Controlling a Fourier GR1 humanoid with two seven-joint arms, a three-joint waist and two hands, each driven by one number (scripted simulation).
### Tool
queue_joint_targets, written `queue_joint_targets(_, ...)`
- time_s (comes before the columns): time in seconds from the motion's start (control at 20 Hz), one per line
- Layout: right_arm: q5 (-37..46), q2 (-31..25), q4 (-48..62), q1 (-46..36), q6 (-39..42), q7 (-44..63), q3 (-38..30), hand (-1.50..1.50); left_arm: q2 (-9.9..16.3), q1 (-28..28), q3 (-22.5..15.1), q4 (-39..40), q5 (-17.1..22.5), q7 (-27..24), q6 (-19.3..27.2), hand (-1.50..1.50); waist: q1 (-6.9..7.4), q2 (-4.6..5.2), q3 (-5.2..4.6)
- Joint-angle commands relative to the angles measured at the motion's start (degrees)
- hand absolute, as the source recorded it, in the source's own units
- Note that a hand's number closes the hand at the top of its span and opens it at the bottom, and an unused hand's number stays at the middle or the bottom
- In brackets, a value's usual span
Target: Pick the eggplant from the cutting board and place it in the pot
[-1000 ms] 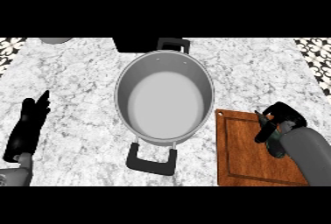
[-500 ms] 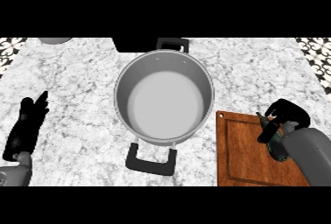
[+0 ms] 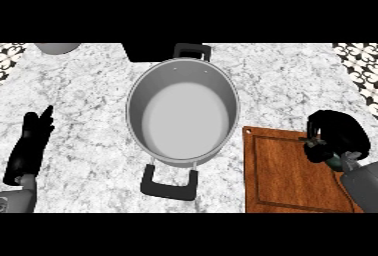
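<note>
Brown wood sits nearest you on the right: the cutting board [image 3: 288,172] lies at the lower right of the marble counter [image 3: 88,90], just beside the pot. Your right hand [image 3: 336,135] is over the board's far right corner, fingers curled in around something dark. The eggplant itself is almost wholly hidden inside that curl, and you can see no other eggplant on the bare wood, so judge it to be in that hand, though you cannot confirm how much of it is enclosed. Treat it as a light, fairly stiff thing with a smooth, glossy skin that can slide between fingers; it is best held around its thicker middle, not by the narrow stem end, and a deeper wrap will serve you better than a fingertip pinch. At the lower left, your left hand [image 3: 33,137] rests on the counter with fingers straight and together, holding nothing, well apart from the work. Further in, at the centre, stands the steel pot [image 3: 183,112], oval as seen from above, nothing inside it, with a black handle [image 3: 171,182] at its near side and another at the far side. The carry you have ahead goes left and slightly away from you, over the pot's right rim; lift enough to clear that rim before letting go. At the far edge a dark object sits beside the far handle, and a grey bowl [image 3: 57,47] shows partly at the far left corner.
</note>
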Motion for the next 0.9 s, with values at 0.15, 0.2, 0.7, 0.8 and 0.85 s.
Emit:
queue_joint_targets(0.15, -2.06, -6.85, -18.36, 7.63, -8.51, -9.47, -6.51, 1.50, -0.27, 0.32, 1.13, 0.17, 0.93, -0.33, -0.36, 0.00, -0.57, -0.02, -0.05)
queue_joint_targets(0.2, -3.49, -7.36, -19.64, 9.37, -12.05, -12.46, -9.05, 1.50, -1.29, 2.89, -0.49, -1.80, 0.01, 0.05, -0.01, 0.00, -1.00, -0.29, 0.02)
queue_joint_targets(0.7, -12.10, -5.10, -46.44, 7.32, -13.58, -10.05, -18.29, 1.50, -0.58, -0.49, -0.68, -3.33, -1.02, 3.23, -0.15, 0.00, 0.12, 0.12, -0.04)
queue_joint_targets(0.8, -12.97, -7.17, -51.58, 6.77, -9.82, -5.79, -21.22, 1.50, -0.25, 3.52, 0.09, -5.83, -0.35, 1.60, -1.07, 0.00, 0.93, 0.17, -0.06)
queue_joint_targets(0.85, -14.65, -7.82, -52.34, 4.61, -7.58, -3.90, -22.37, 1.50, -1.54, -1.09, 0.32, 2.34, -0.87, -1.14, -0.31, 0.00, 0.54, 0.40, -0.10)
